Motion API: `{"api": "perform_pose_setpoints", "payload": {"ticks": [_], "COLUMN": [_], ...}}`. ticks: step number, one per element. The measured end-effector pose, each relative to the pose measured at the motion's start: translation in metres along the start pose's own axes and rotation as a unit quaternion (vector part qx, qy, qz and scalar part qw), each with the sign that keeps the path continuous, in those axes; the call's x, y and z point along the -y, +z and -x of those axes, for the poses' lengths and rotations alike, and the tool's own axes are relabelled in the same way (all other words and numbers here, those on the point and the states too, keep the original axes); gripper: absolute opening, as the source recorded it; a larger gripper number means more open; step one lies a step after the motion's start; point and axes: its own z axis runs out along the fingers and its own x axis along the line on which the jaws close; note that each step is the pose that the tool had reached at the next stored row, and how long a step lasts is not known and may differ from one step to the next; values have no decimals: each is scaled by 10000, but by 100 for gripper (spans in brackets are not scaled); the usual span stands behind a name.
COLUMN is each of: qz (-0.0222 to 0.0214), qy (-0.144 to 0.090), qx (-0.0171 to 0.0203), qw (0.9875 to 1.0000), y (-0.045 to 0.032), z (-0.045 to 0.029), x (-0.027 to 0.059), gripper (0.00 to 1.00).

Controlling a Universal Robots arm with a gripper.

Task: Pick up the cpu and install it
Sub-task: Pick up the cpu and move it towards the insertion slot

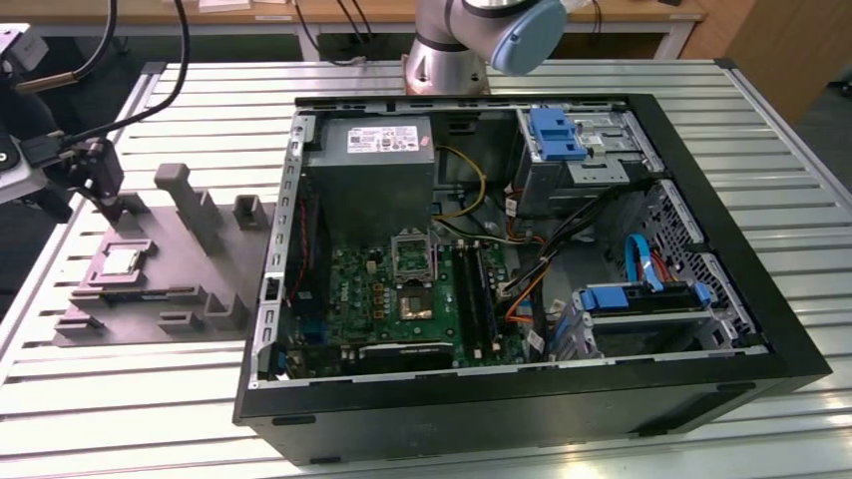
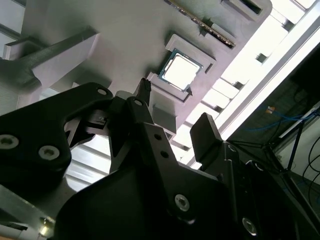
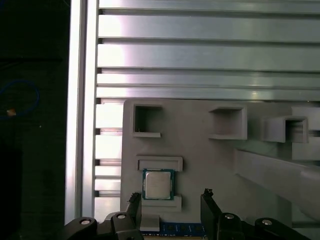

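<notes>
— Where do we have the cpu (image 1: 123,261)?
— In its pocket on the grey fixture (image 1: 167,264), at nine o'clock from the computer case (image 1: 533,399) in the exterior view.
— And the gripper (image 3: 170,197)?
— We see its fingers spread apart and empty, hovering near the cpu without touching it.

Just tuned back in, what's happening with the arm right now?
The gripper hangs open over the grey fixture plate, close to the cpu but not touching it. The cpu lies flat in a recess of that plate, not yet picked up. The open computer case sits beside the plate.
</notes>
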Motion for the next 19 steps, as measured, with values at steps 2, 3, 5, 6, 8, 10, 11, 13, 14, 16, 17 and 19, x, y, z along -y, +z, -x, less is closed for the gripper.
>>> {"api": "perform_pose_setpoints", "payload": {"ticks": [2, 3, 5, 6, 8, 10, 11, 13, 14, 16, 17, 19], "qz": [-1, 0, -1, 0, 1, 0, 0, 0, 0, -1, -1, -1], "qy": [0, -7, -22, -22, -23, -22, -21, 9, 30, 50, 53, 63], "qx": [-1, -1, -4, -3, -1, -2, -2, -1, 1, 1, 2, 2], "qw": [10000, 10000, 10000, 10000, 10000, 10000, 10000, 10000, 10000, 10000, 10000, 10000], "y": [35, 55, 86, 99, 129, 163, 181, 208, 223, 259, 277, 312], "z": [-10, -15, -31, -42, -52, -59, -64, -76, -77, -79, -80, -81], "x": [7, 9, 13, 14, 16, 17, 18, 19, 21, 26, 32, 40], "gripper": [59, 59, 59, 59, 59, 59, 59, 59, 59, 59, 59, 59]}}
